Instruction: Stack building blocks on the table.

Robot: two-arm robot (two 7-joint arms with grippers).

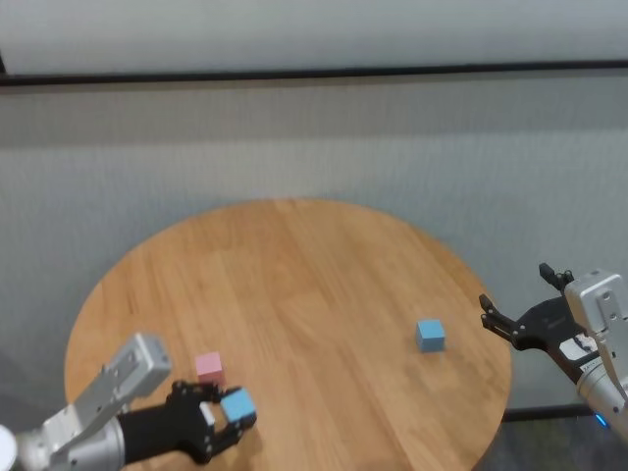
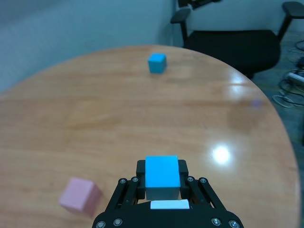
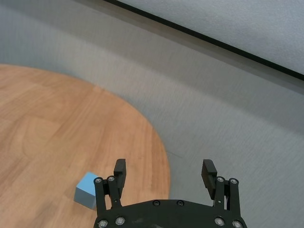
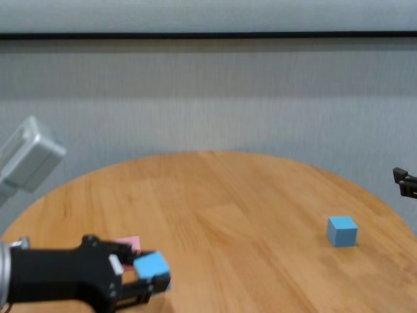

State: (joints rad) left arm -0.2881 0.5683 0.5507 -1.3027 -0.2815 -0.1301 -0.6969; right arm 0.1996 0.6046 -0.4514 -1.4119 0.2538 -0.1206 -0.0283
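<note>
My left gripper (image 1: pixel 222 417) is shut on a light blue cube (image 1: pixel 237 403) and holds it above the round wooden table (image 1: pixel 324 294) at the near left. The held cube also shows in the left wrist view (image 2: pixel 162 177) and the chest view (image 4: pixel 151 265). A pink cube (image 1: pixel 209 368) sits on the table just beside and behind the held one; it also shows in the left wrist view (image 2: pixel 79 194). A second light blue cube (image 1: pixel 430 335) sits on the table at the right. My right gripper (image 1: pixel 515 302) is open and empty, off the table's right edge.
A grey wall with a dark strip runs behind the table. A black office chair (image 2: pixel 228 42) stands beyond the table's edge in the left wrist view.
</note>
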